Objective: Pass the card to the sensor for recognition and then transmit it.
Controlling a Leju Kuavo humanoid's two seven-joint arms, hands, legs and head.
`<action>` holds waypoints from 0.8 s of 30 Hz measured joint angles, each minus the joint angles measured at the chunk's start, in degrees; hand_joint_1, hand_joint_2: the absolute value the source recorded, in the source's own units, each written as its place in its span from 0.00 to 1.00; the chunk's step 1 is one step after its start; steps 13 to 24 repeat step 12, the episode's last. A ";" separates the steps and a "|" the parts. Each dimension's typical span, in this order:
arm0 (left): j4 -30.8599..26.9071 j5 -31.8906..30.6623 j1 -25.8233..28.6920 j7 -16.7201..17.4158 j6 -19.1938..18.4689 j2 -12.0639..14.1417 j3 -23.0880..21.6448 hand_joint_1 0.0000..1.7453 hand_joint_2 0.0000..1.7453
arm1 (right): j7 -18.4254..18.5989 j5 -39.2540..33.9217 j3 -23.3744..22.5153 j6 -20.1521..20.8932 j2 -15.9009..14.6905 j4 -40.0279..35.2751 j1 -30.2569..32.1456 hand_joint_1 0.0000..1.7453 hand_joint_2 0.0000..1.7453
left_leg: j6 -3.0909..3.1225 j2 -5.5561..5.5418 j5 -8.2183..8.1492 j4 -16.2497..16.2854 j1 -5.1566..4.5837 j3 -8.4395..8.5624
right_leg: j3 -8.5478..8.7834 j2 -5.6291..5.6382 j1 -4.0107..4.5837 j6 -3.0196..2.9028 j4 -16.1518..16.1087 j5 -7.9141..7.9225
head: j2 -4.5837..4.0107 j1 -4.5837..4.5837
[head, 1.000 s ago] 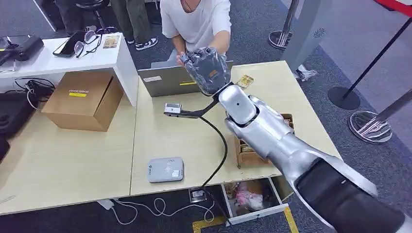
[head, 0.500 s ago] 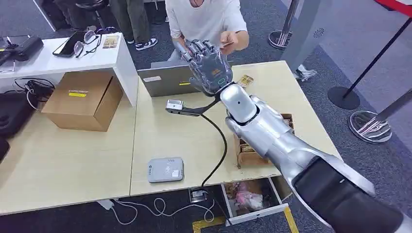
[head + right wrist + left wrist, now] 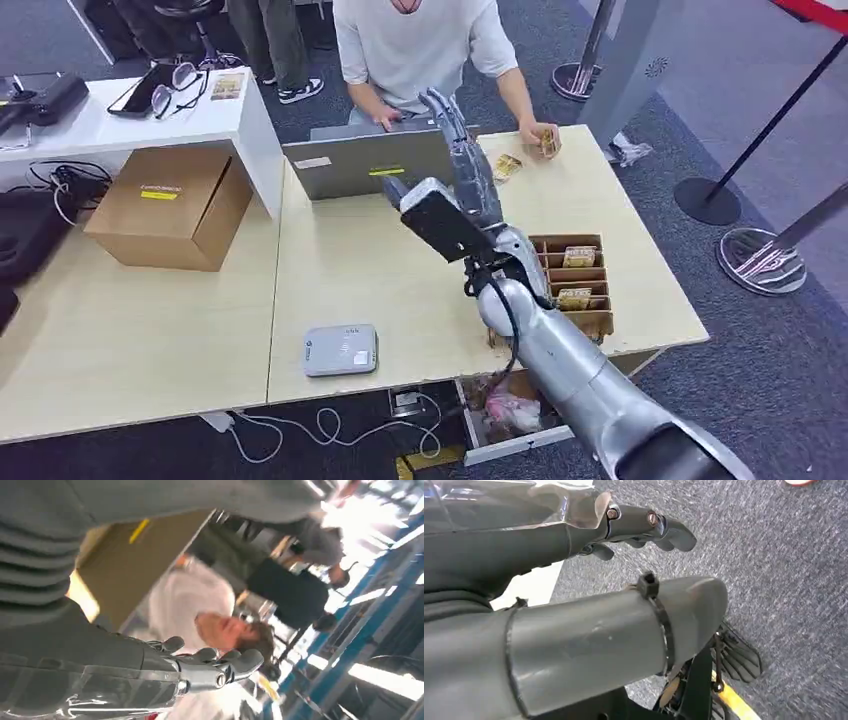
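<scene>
— While the right hand is raised over the table's far edge, what does it hold?

— Nothing that I can see. Its fingers stretch out loosely, apart, with no card between them. It points toward the person behind the laptop.

— And the left hand?

— The left hand hangs over carpet; its fingers curl somewhat, but whether they are together or apart I cannot tell.

— Where is the card, then?

— One card is in the person's hand at the far right corner, just beside another small card lying on the table. More cards stand in the slotted box at the right edge.

— The sensor?

— The sensor is the grey pad at the near edge, well apart from the raised hand.

— So which step is this?

— I judge the handover is done, the person having the card. Next, likely, the arm must swing back to the box, lower the fingers onto a fresh card and pinch it, then carry it to the sensor.
</scene>
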 joint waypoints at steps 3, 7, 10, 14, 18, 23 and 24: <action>-0.02 0.33 -0.02 0.00 -0.50 0.00 0.00 0.00 0.00 | -1.25 -7.28 -0.98 2.95 -0.57 -7.58 6.06 0.00 0.00 | 0.01 0.00 -0.01 0.00 0.00 0.00 | 0.00 0.00 0.00 0.02 -0.01 -0.02 | 0.00 0.02; -0.02 0.46 -0.04 0.00 -1.09 0.00 0.00 0.00 0.00 | -2.56 -13.04 -1.82 6.23 -1.12 -16.13 14.29 0.00 0.00 | 0.05 0.01 -0.05 -0.01 0.00 -0.01 | 0.00 0.00 0.00 -0.02 -0.01 -0.08 | 0.00 0.00; -0.02 0.39 -0.05 0.18 -1.66 0.02 0.00 0.00 0.00 | -3.02 -13.06 -1.86 6.10 -1.53 -20.13 19.92 0.00 0.00 | 0.05 0.00 -0.07 -0.01 0.00 -0.02 | 0.00 -0.01 0.01 -0.06 -0.02 -0.12 | 0.00 0.00; -0.02 0.06 -0.03 0.55 -2.06 0.09 0.00 0.00 0.00 | -3.37 -12.43 -1.95 5.54 -1.77 -22.41 23.60 0.00 0.00 | 0.08 0.01 -0.09 -0.01 0.00 -0.04 | 0.00 -0.01 0.01 -0.06 -0.01 -0.13 | 0.00 0.00; -0.02 0.06 -0.03 0.55 -2.06 0.09 0.00 0.00 0.00 | -3.37 -12.43 -1.95 5.54 -1.77 -22.41 23.60 0.00 0.00 | 0.08 0.01 -0.09 -0.01 0.00 -0.04 | 0.00 -0.01 0.01 -0.06 -0.01 -0.13 | 0.00 0.00; -0.02 0.06 -0.03 0.55 -2.06 0.09 0.00 0.00 0.00 | -3.37 -12.43 -1.95 5.54 -1.77 -22.41 23.60 0.00 0.00 | 0.08 0.01 -0.09 -0.01 0.00 -0.04 | 0.00 -0.01 0.01 -0.06 -0.01 -0.13 | 0.00 0.00; -0.02 0.06 -0.03 0.55 -2.06 0.09 0.00 0.00 0.00 | -3.37 -12.43 -1.95 5.54 -1.77 -22.41 23.60 0.00 0.00 | 0.08 0.01 -0.09 -0.01 0.00 -0.04 | 0.00 -0.01 0.01 -0.06 -0.01 -0.13 | 0.00 0.00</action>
